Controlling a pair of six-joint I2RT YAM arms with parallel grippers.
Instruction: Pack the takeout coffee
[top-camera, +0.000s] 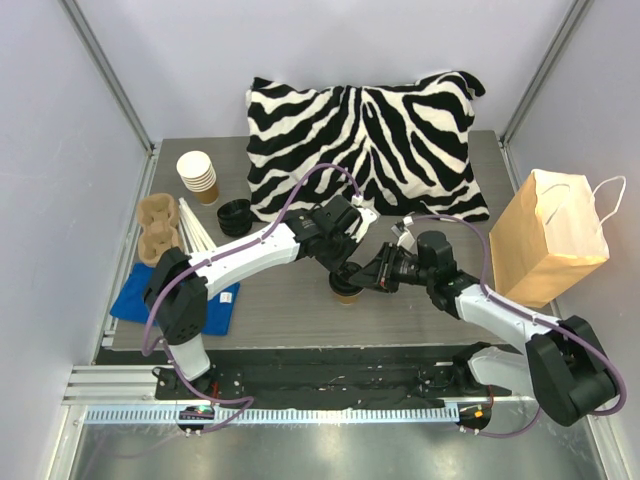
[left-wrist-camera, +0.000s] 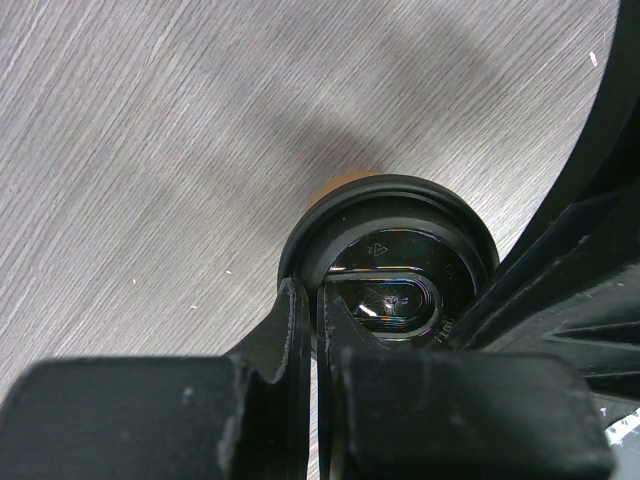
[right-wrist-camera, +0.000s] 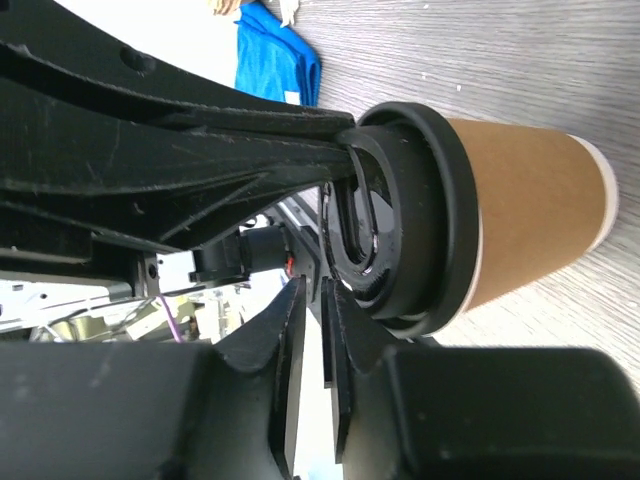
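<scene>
I had the grey table (top-camera: 280, 302) in view, with the zebra pillow (top-camera: 370, 140) across its back and the paper bag (top-camera: 550, 240) standing at the right edge. At the left lay a blue cloth (top-camera: 135, 300), with a cup carrier (top-camera: 160, 228) behind it. Behind those were a stack of bare cups (top-camera: 198, 175) and a stack of lids (top-camera: 235, 216).

The coffee (top-camera: 346, 292) stood upright near the table's middle, well apart from the bag, with both arms meeting over it. Its lid (left-wrist-camera: 385, 250) sat on top.

My left gripper (left-wrist-camera: 315, 300) was clenched at the lid's near rim, one finger outside the rim and one inside, pinching it. My right gripper (right-wrist-camera: 318, 300) was clenched too, with only a slit between its fingers and nothing in it. Its tips were just beside the lid's edge.
</scene>
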